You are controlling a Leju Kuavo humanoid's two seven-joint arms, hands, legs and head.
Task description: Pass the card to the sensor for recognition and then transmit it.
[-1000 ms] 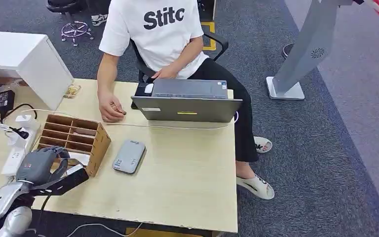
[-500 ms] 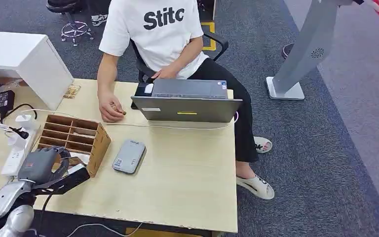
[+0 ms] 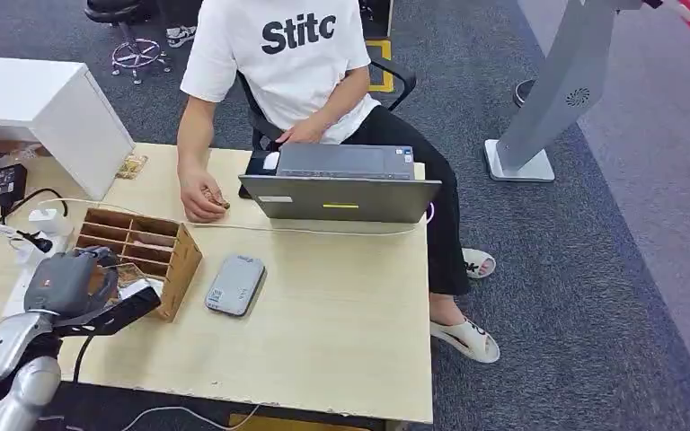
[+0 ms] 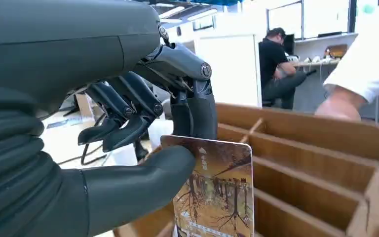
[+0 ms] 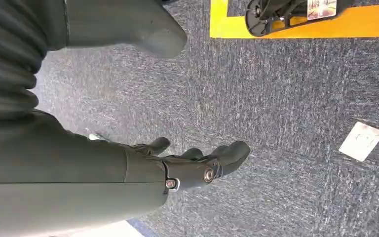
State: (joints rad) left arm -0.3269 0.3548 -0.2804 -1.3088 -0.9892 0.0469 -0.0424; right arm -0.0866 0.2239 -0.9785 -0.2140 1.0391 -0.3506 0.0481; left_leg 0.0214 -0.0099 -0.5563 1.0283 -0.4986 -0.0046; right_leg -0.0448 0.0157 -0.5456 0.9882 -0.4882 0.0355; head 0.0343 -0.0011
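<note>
My left hand (image 3: 65, 280) is at the near end of the wooden slotted card rack (image 3: 148, 247), at the table's front left. In the left wrist view the left hand (image 4: 143, 123) pinches a card (image 4: 216, 190) printed with brown trees between thumb and fingers, with the rack (image 4: 316, 168) right behind it. The grey card sensor (image 3: 235, 284) lies flat on the table just right of the rack. My right hand (image 5: 187, 165) hangs over grey carpet, fingers apart and holding nothing.
A person in a white T-shirt (image 3: 278, 54) sits across the table behind an open laptop (image 3: 341, 184), one hand (image 3: 199, 202) resting near the rack's far end. A white power strip and cables (image 3: 22, 242) lie left of the rack. A white box (image 3: 45, 112) stands at the back left.
My left hand has moved up and a little away from the table's front edge, toward the rack. The person and the sensor have stayed put.
</note>
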